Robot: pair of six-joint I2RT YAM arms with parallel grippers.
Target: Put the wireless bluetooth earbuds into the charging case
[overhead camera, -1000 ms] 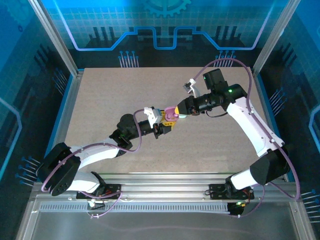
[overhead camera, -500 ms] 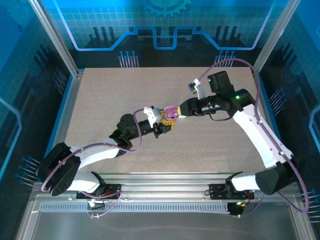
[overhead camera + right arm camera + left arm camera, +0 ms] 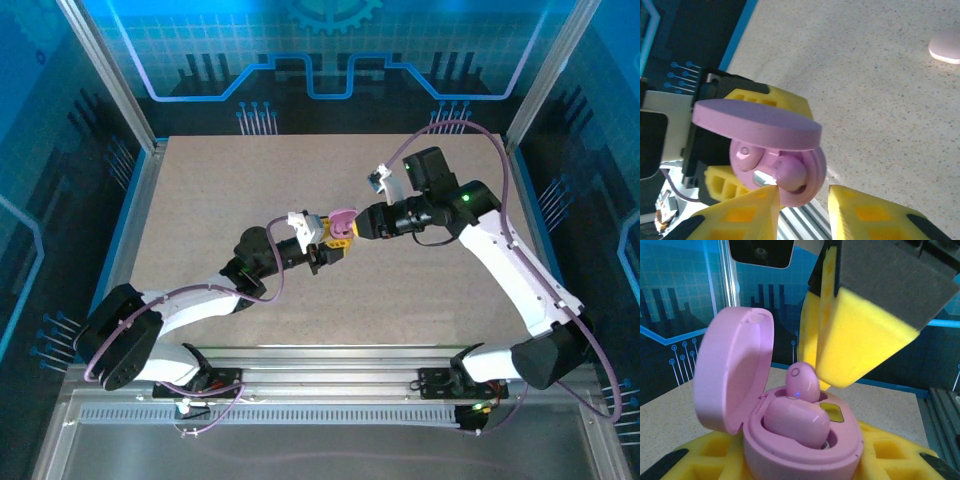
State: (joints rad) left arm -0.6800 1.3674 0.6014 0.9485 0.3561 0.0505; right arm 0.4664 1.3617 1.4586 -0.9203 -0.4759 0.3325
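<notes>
1. Roughly mid-surface, seen from above: two arms meeting tip to tip, left arm reaching in from the near left, right arm bending in from the right.
2. Clamped between the left fingers: a pink case, gripped on its lower half with a yellow pad on either side, raised above the surface.
3. Lid swung wide open on its hinge. Standing nearly upright at the left of the case in the left wrist view. Spread like a flat roof over the wells in the right wrist view.
4. Inside the case: two pink earbuds. One lying on its side at the front, glossy, taking up most of the hollow. Other one standing upright just behind it, touching it, with a small blue light near its foot. Pushed fully home or not: cannot tell.
5. Right fingers: parted by a narrow gap, gripping nothing, rails and surface showing through between the tips.
6. Same fingers just beside the open mouth of the case, close to the earbuds. From the left wrist camera, looming over the case from the upper right as a big yellow block. Touching the upright earbud or just clear of it: cannot tell.
7. Off at the upper right of the right wrist view: a whitish rounded thing lying on the surface, cut by the picture edge, well apart from the case.
</notes>
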